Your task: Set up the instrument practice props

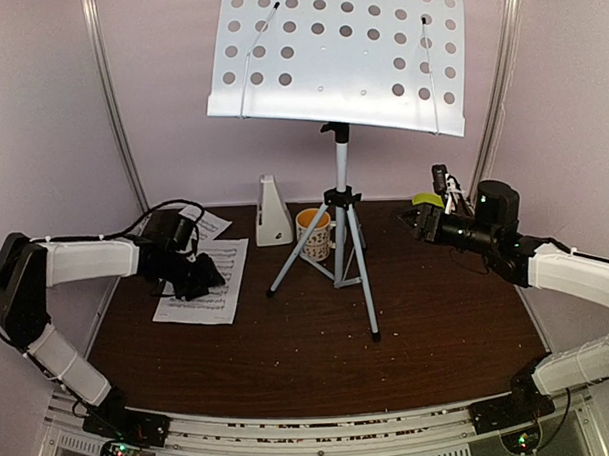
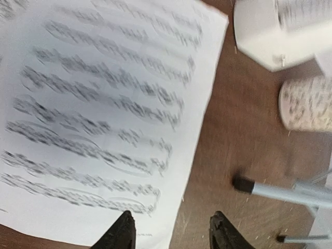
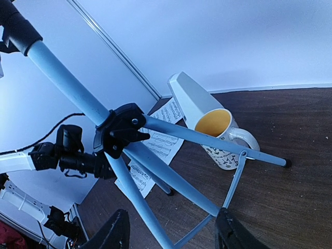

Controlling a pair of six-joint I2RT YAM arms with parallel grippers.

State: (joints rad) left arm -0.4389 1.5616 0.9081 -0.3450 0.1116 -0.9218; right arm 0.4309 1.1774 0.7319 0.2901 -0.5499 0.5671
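The pale perforated music stand (image 1: 339, 62) stands on its grey tripod (image 1: 343, 257) at mid-table. One sheet-music page (image 1: 201, 282) lies flat at the left, and a second page (image 1: 206, 223) lies behind it. The white metronome (image 1: 273, 212) stands left of the tripod. My left gripper (image 1: 208, 276) is open and low over the near page (image 2: 104, 104). Its jaws (image 2: 173, 231) straddle the page's right edge. My right gripper (image 1: 409, 221) is open and empty at the right. It faces the tripod legs (image 3: 171, 171), with the jaws (image 3: 171, 233) on either side of one leg in the right wrist view.
A patterned mug with an orange inside (image 1: 313, 234) stands between the metronome and the tripod, behind a leg. A small green bowl (image 1: 428, 200) sits behind my right gripper. Walls close the back and sides. A tripod foot (image 2: 244, 184) lies right of the page.
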